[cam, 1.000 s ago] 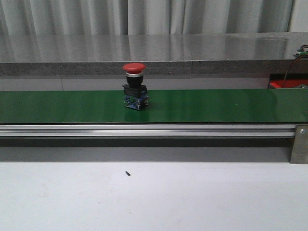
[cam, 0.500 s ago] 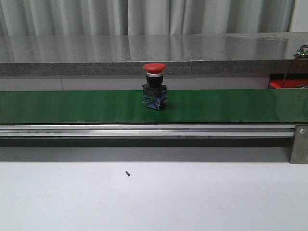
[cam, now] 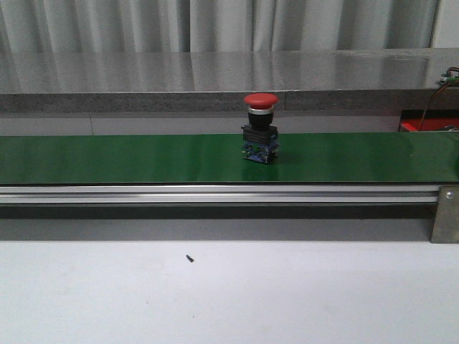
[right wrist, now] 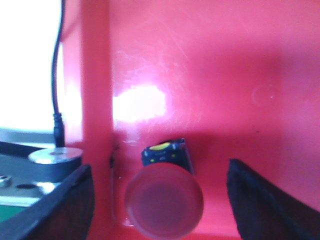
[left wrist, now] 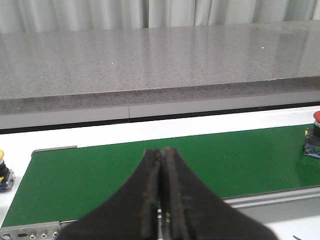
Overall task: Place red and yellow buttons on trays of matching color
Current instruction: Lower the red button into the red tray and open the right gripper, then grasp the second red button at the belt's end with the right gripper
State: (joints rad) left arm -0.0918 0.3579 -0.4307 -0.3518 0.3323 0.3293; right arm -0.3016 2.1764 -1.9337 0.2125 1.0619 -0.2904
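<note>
So the red button (cam: 260, 128) on the green belt (cam: 107, 158) was carried further right again. A second ago it was seen left of the belt's middle, half a second ago about at the middle, and at this moment it stood upright a bit right of middle, cap on top. Nothing else in the front view had shifted: the little dark speck (cam: 189, 258) on the white tabletop (cam: 229, 294) was found in the same spot, and no arm was visible there at any of the three moments.

What that probably meant for the task: this button was being fed toward the right end, where a corner of the red tray (cam: 423, 126) could be made out, so a pickup by the right side was likely needed soon.

The right hand (right wrist: 157, 200) was seen over the red tray (right wrist: 210, 65), its fingers spread wide apart, with another red button (right wrist: 164, 200) standing upright on the tray floor between them, not clamped. That one looked already dropped off.

The left hand (left wrist: 161, 200) was held with its fingers pressed together on nothing, pointed across the belt's left end. A yellow button (left wrist: 4, 170) was caught at the edge of that view, just off the belt's end, still to be sorted. No yellow tray could be spotted anywhere.
</note>
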